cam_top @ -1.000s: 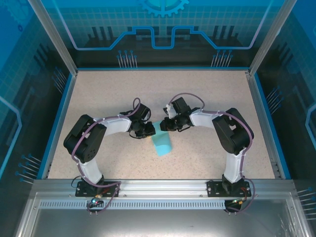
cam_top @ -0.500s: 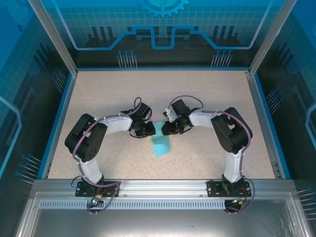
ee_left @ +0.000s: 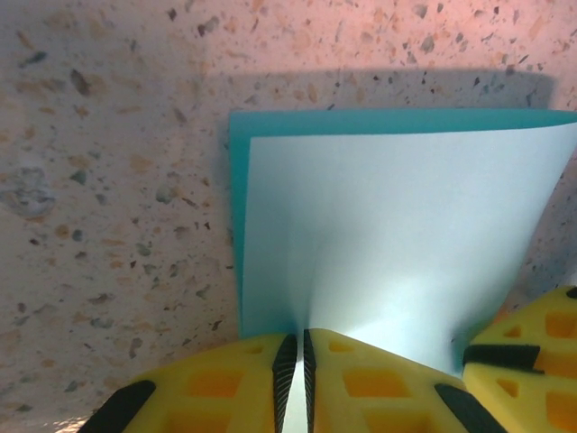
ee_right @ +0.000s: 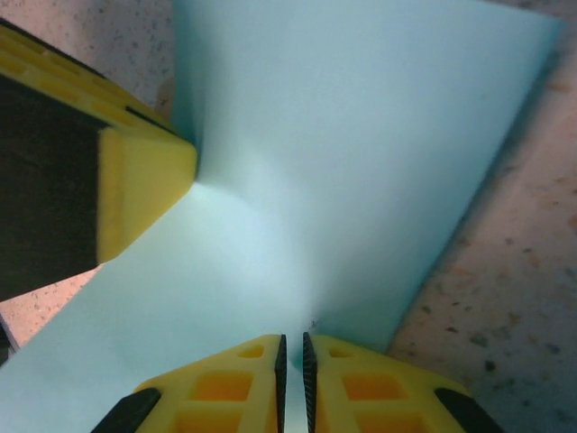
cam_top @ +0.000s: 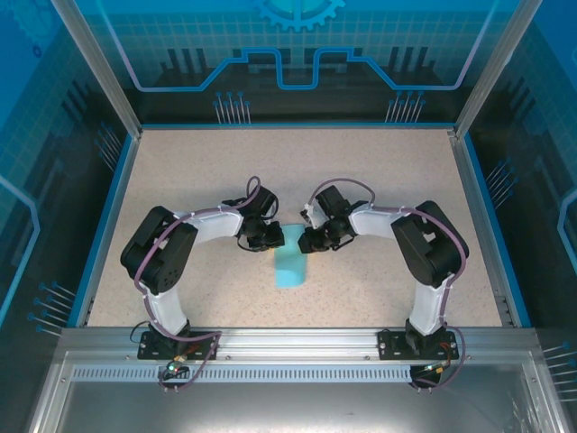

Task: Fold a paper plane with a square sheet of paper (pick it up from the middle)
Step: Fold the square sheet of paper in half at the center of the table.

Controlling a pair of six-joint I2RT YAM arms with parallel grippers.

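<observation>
Left wrist, paper sheet (ee_left: 388,234) pinched between jaws

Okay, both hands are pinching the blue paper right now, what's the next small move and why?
Probably keep the left hand still to hold the paper while the right hand slides on along the sheet toward the front of the table. The left hand and right hand are each shut on the paper sheet, close side by side; its upper layer bows up, with a strip of lower layer showing past it.
</observation>
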